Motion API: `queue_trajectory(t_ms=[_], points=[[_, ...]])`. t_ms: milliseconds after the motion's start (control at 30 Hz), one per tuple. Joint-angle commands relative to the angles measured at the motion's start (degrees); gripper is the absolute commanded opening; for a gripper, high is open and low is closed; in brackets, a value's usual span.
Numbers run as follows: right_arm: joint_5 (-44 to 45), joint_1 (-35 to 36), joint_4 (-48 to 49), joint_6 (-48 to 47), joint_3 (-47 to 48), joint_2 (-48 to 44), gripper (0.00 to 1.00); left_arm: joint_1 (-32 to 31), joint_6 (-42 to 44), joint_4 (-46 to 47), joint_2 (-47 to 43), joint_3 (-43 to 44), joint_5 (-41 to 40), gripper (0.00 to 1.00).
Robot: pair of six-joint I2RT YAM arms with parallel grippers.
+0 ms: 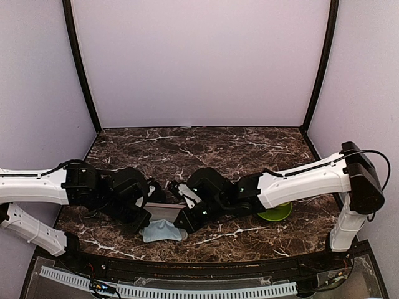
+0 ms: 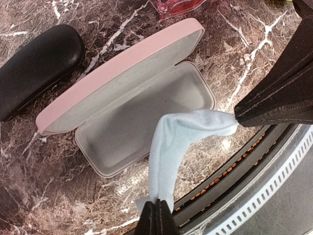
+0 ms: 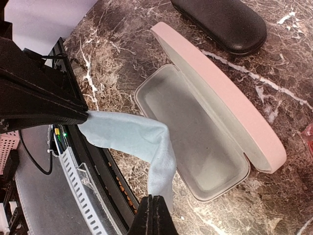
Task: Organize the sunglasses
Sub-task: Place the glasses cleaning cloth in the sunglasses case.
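Note:
A light blue cloth (image 1: 163, 233) hangs stretched between my two grippers just above the table's front edge. My left gripper (image 2: 157, 205) is shut on one end of the cloth (image 2: 168, 147); my right gripper (image 3: 153, 199) is shut on the other end (image 3: 142, 139). Each shows in the other's wrist view: the right gripper (image 2: 238, 115) and the left gripper (image 3: 84, 116). Part of the red-pink sunglasses (image 2: 178, 6) lies just beyond an open pink case (image 2: 146, 112). The black sunglasses are out of view.
The open pink case (image 3: 195, 137) is empty and lies just behind the cloth. A shut black case (image 2: 34, 63) lies beyond it, also in the right wrist view (image 3: 225, 22). A green dish (image 1: 275, 213) sits under the right arm. The table's front rail (image 1: 187, 266) is right below the cloth.

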Motion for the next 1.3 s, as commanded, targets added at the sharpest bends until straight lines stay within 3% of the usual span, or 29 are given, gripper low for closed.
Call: queue_trajectory(t_ms=[0, 467, 1267], points=[[-0.24, 0.94, 1.03, 0.76, -0.90, -1.98, 0.00, -0.41, -1.22, -0.84, -1.88, -1.51, 0.13, 0.00], [0.65, 0.97, -0.84, 0.21, 0.75, 1.93, 0.00, -0.04, 0.58, 2.03, 2.31, -3.73, -2.05, 0.00], [4.82, -1.79, -5.20, -2.51, 6.51, 7.34, 0.00, 5.82, 6.53, 8.19, 8.20, -4.45, -3.59, 0.00]])
